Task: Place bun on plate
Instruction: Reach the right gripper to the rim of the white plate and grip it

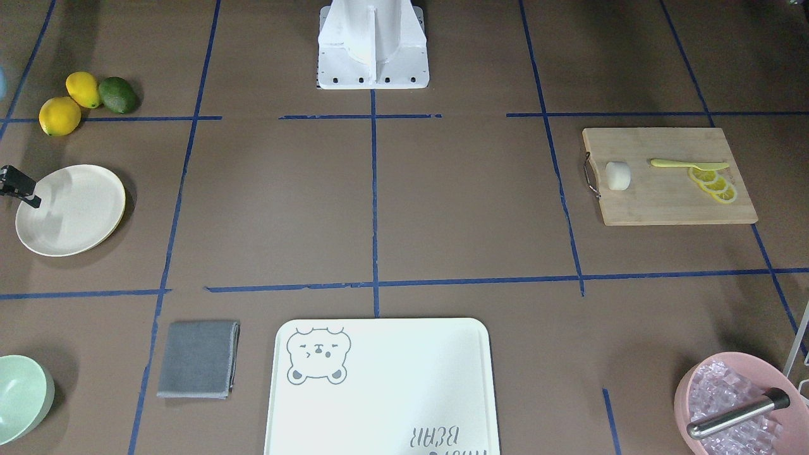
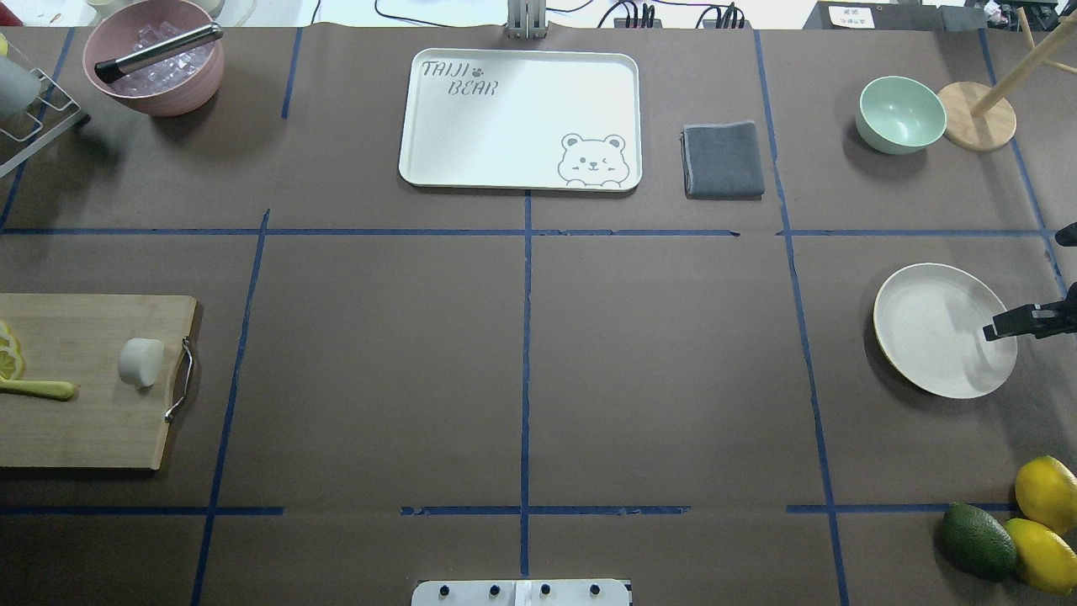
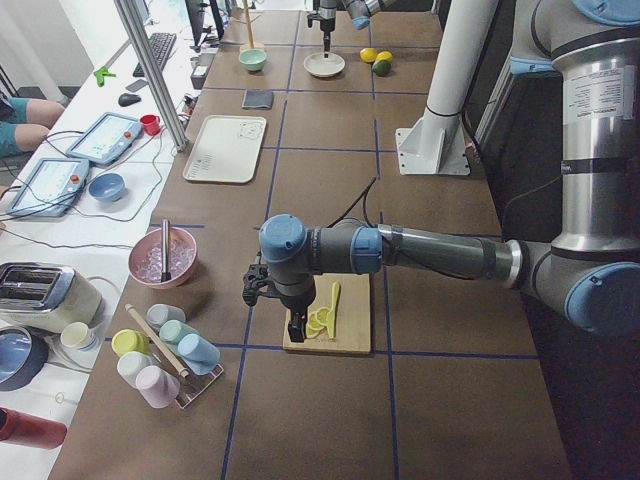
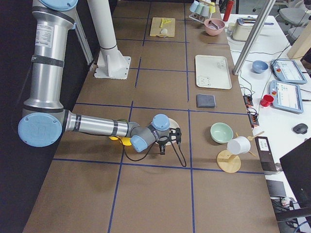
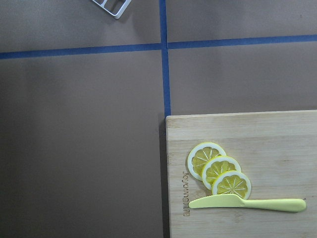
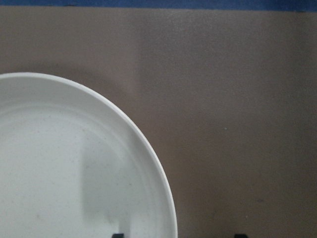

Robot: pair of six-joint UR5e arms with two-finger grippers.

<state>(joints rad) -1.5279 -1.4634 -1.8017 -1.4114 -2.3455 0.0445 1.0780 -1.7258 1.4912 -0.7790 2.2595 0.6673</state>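
The white bun (image 2: 140, 362) lies on a wooden cutting board (image 2: 84, 421) at the table's left end, next to the board's metal handle. At the right end sits the cream plate (image 2: 934, 324), bare. My right gripper (image 2: 1001, 326) hangs over the plate's outer rim. In the right wrist view its two fingertips (image 6: 117, 234) stand far apart, open, with the plate's rim between them. My left gripper (image 3: 297, 328) shows only in the exterior left view, above the board's lemon-slice end. It is open.
Three lemon slices (image 5: 218, 171) and a yellow knife (image 5: 247, 203) share the board. A bear tray (image 2: 522, 118), grey cloth (image 2: 724, 160), mint bowl (image 2: 900, 114) and pink ice bowl (image 2: 156, 67) line the far side. Two lemons (image 2: 1043, 492) and an avocado (image 2: 976, 540) lie near right.
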